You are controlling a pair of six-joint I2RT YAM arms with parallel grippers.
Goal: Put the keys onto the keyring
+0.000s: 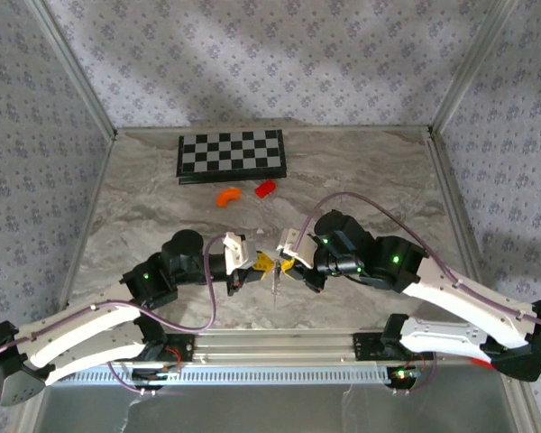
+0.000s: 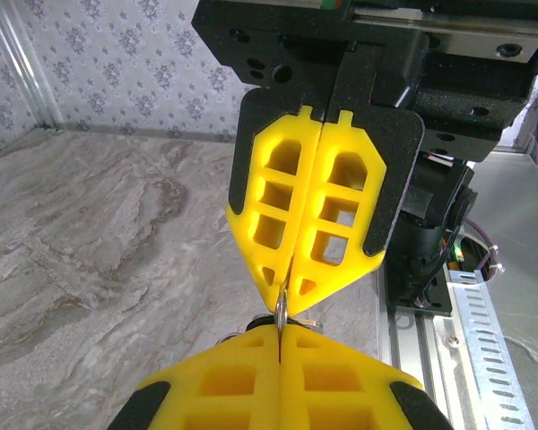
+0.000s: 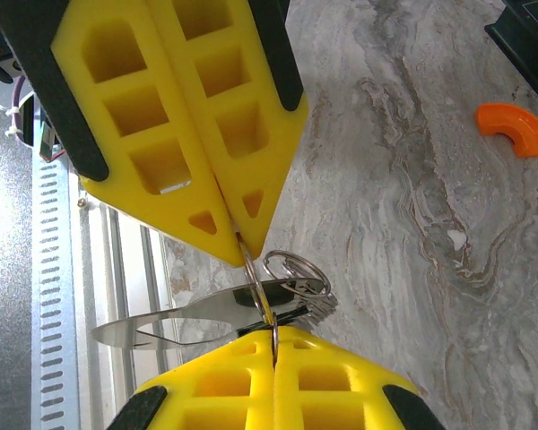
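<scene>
The left gripper (image 1: 264, 262) and right gripper (image 1: 287, 265) pinch the keyring (image 3: 260, 291); threading looks underway. Next, 1 key (image 3: 161, 324) must slide on

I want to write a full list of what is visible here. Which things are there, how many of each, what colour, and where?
checkerboard: one, black and white, far middle of the table.
curved piece: one, orange, just in front of the checkerboard.
block: one, red, right of the curved piece.
keyring: one, silvery, between the two pairs of fingers, near the front middle.
key: one, silvery blade with dark head, at the keyring; whether it is threaded on, I cannot tell.
table: one, grey marble pattern.
walls: three, pale patterned paper, around the table.
left fingers: two, yellow, shut on the keyring.
right fingers: two, yellow, shut on the keyring, tip to tip with the left fingers.
arms: two, white and black, left arm and right arm, from the near edge.
</scene>
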